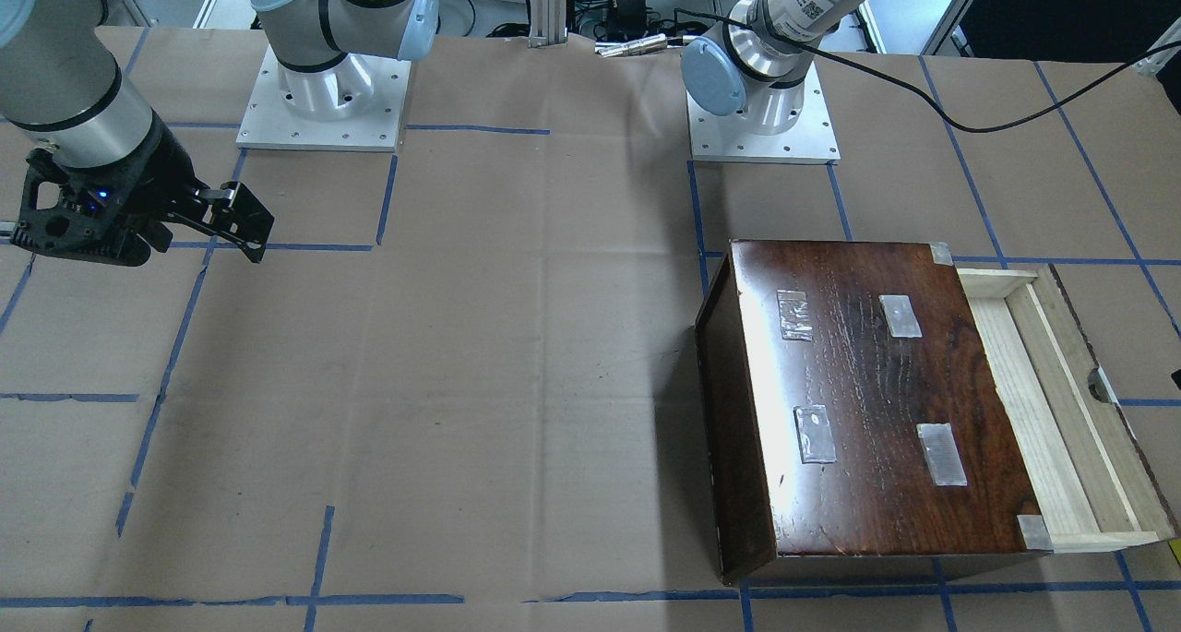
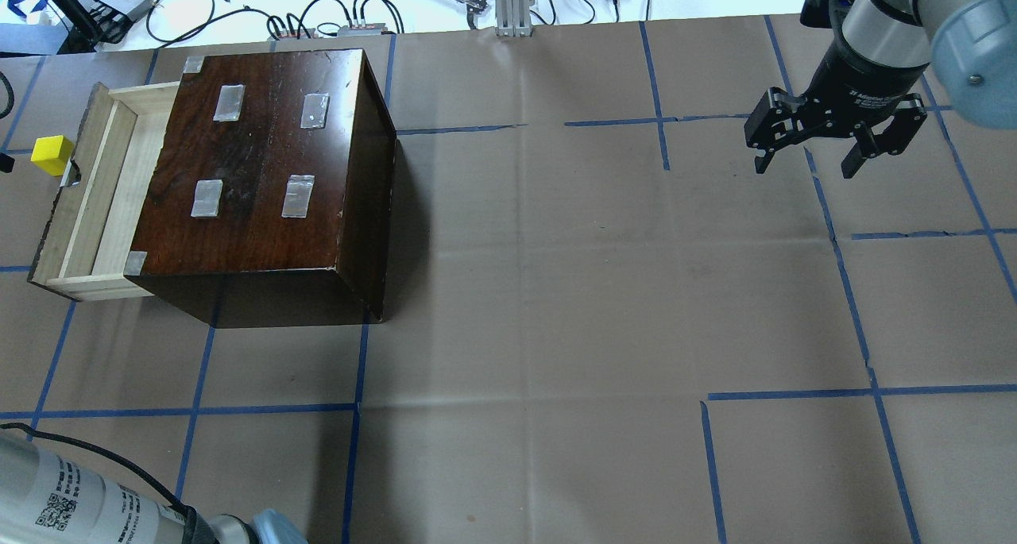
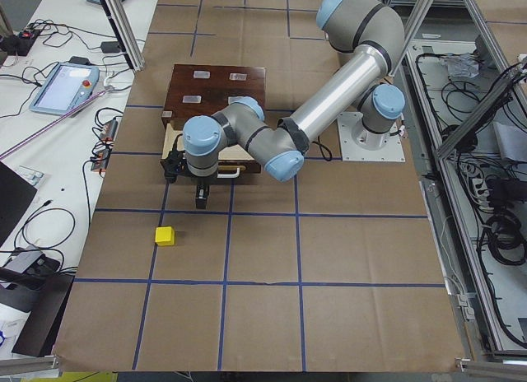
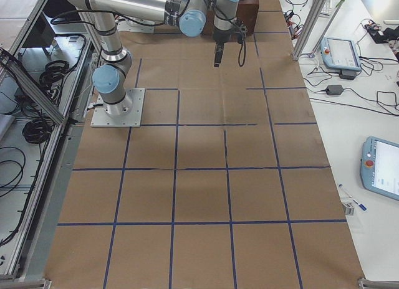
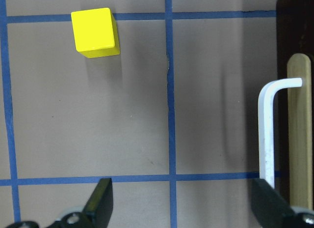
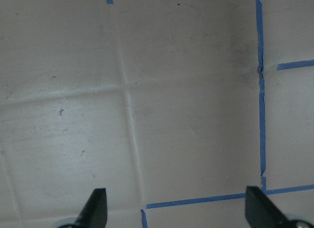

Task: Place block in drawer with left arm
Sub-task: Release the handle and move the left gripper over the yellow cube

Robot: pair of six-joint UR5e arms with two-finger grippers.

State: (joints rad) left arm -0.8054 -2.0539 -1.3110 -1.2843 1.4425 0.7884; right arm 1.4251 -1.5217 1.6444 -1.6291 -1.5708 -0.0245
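From overhead: dark glossy cabinet (image 2: 262,171) at far left of the table (image 2: 556,329), its drawer (image 2: 103,194) pulled out leftward, showing only bare pale boards inside. Block (image 2: 52,155) outside the tray, on the brown paper left of the dark front panel, level with the finger notch. Right gripper (image 2: 805,168) at far right, fingers spread wide, nothing between them. Left arm (image 2: 79,512) entering at near left, with code sticker and black cable. From across the table: the same drawer, now on the cabinet's right, pale floor and side rails plain to see, block out of frame. From the left end: left gripper (image 3: 200,197) pointing down just in front of the drawer front, block nearer the camera and apart from both. On the left wrist camera: fingertips (image 5: 100,201) wide apart, gripping nothing. Ahead and to the left, a bright yellow cube, plain faces, crisp edges, flat on the paper against a blue tape line (image 5: 169,90). At right, a white bent hook (image 5: 269,134) beside the dark panel. On the right wrist camera: open fingertips (image 6: 98,203) above paper and tape.
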